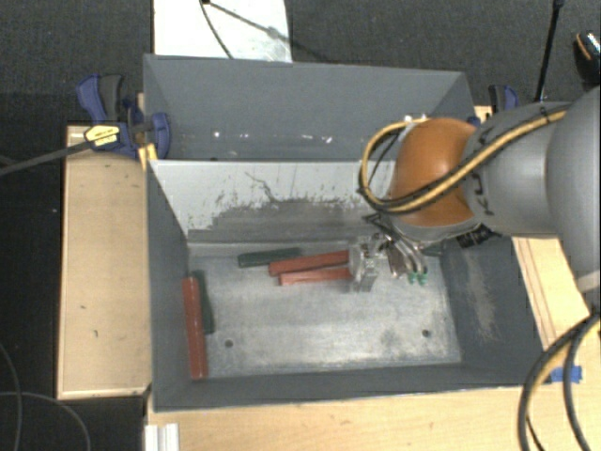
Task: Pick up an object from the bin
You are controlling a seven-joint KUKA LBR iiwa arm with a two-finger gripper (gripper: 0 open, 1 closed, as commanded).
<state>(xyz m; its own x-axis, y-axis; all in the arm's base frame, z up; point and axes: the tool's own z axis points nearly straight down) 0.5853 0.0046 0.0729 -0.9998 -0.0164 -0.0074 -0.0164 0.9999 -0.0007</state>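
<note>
My gripper [368, 269] hangs low over the bin floor, right of centre, below the arm's orange cover. Its fingertips are at the right end of a red-brown flat bar [312, 267] that lies crosswise in the middle of the bin. A dark green stick [269, 257] lies just left of and behind that bar, touching it. I cannot make out whether the fingers enclose the bar's end.
Along the bin's left wall lies a long red stick [194, 327] with a dark green piece [205, 310] beside it. The arm and its cables cover the bin's back right corner.
</note>
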